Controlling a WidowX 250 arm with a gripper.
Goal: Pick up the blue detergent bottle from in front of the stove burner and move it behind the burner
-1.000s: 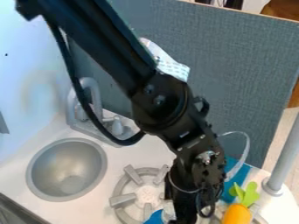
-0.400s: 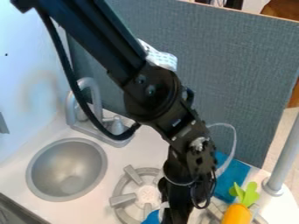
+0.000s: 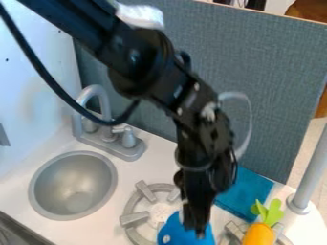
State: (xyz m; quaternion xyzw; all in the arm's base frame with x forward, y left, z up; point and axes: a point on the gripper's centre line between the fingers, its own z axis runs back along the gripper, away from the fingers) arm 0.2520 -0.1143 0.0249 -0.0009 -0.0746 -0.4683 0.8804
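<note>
Well, slow and straight suits this best: the black tool (image 3: 195,230) is at the bottom of the frame, at the blue thing (image 3: 175,233), and the lift is already under way, with care not to snag the grey burner (image 3: 133,219). I cannot tell how far open the tool is, but it has hold of the blue thing. The blue thing looks rounded, bright, with small pale spots, its base cut off by the lower edge.
</note>
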